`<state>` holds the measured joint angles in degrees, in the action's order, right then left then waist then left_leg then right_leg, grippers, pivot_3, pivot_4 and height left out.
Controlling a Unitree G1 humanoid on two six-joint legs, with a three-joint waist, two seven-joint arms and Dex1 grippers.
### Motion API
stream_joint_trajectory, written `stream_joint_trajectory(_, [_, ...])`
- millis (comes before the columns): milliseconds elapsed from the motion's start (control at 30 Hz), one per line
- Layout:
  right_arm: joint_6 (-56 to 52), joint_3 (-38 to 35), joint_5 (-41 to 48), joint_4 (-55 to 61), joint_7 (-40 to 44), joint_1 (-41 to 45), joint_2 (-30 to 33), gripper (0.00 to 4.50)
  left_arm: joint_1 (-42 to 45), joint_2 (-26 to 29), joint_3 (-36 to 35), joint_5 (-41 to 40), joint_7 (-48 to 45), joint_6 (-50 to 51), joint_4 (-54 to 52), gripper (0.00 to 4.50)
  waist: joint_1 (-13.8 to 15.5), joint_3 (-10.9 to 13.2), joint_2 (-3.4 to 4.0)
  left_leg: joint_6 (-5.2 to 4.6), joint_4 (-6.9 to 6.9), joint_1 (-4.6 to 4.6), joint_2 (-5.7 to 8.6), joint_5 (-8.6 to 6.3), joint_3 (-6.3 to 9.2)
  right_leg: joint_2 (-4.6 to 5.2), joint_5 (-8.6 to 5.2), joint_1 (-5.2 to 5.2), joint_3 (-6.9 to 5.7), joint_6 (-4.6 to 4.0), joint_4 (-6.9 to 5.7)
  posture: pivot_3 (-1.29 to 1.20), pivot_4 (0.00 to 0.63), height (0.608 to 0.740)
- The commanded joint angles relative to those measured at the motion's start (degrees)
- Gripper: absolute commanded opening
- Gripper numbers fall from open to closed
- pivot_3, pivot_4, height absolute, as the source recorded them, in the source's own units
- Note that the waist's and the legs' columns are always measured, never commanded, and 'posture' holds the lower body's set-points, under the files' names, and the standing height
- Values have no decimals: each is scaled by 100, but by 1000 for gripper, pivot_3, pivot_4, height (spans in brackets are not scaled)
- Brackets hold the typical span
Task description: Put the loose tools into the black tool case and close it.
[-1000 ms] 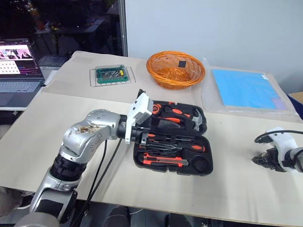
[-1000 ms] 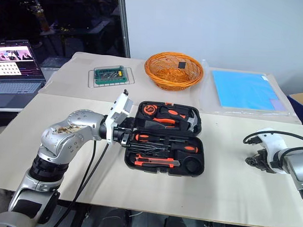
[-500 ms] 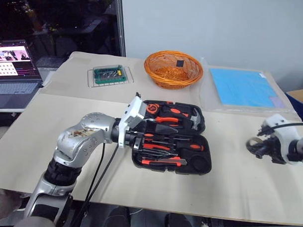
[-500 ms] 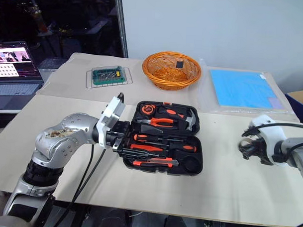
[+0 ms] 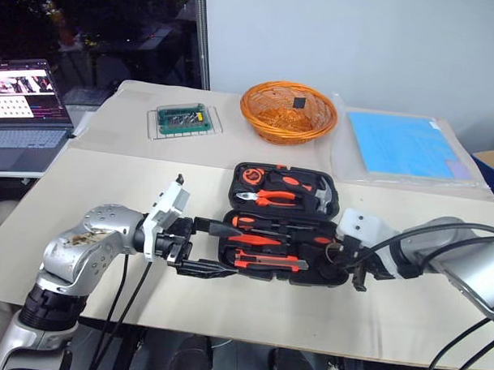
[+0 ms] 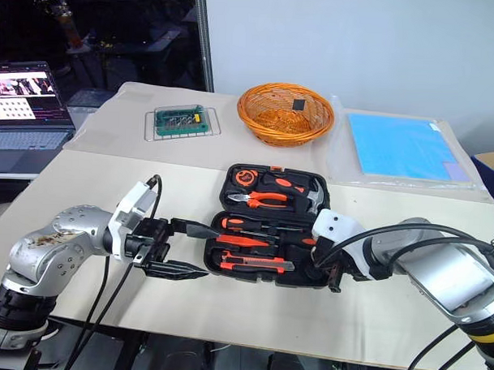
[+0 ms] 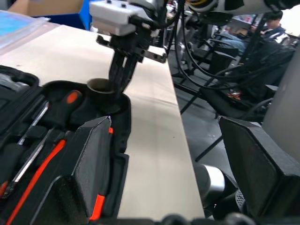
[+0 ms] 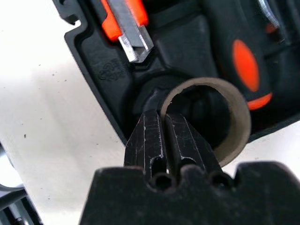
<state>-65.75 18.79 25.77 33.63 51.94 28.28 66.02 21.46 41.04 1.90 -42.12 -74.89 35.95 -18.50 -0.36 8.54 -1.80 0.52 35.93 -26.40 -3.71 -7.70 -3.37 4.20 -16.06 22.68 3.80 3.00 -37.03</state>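
The right tool (image 8: 164,129) is being pressed shut against the tape roll (image 8: 211,117). The left tool (image 5: 198,247) is being held spread. The roll should be nudged flat into its case (image 5: 328,188) recess.

Matt black plastic tool case (image 5: 279,235), wicker basket (image 5: 288,112).

Black case (image 5: 283,227), orange-black tools (image 5: 270,263)

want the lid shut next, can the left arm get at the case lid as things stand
Probably yes. The left gripper hangs open over the case's left edge, though the lid lies flat at the far side, and the right gripper is at the tape roll.
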Motion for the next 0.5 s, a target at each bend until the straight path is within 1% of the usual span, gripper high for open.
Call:
stream_joint_trajectory(33, [149,166,-106,141,96,32,-66,26,-126,45,-146,-75,91,-92,-280,3963,-15,0,0,0,0,0,-2,0,0,-2,0,1,0,-1,-1,0,150,740])
stream_joint_trajectory(500, [158,531,-269,167,330,17,-248,26,-136,7,-82,-11,193,-165,-282,3963,-26,2,-5,0,-1,1,-2,0,-1,-2,0,3,0,-1,-4,0,150,740])
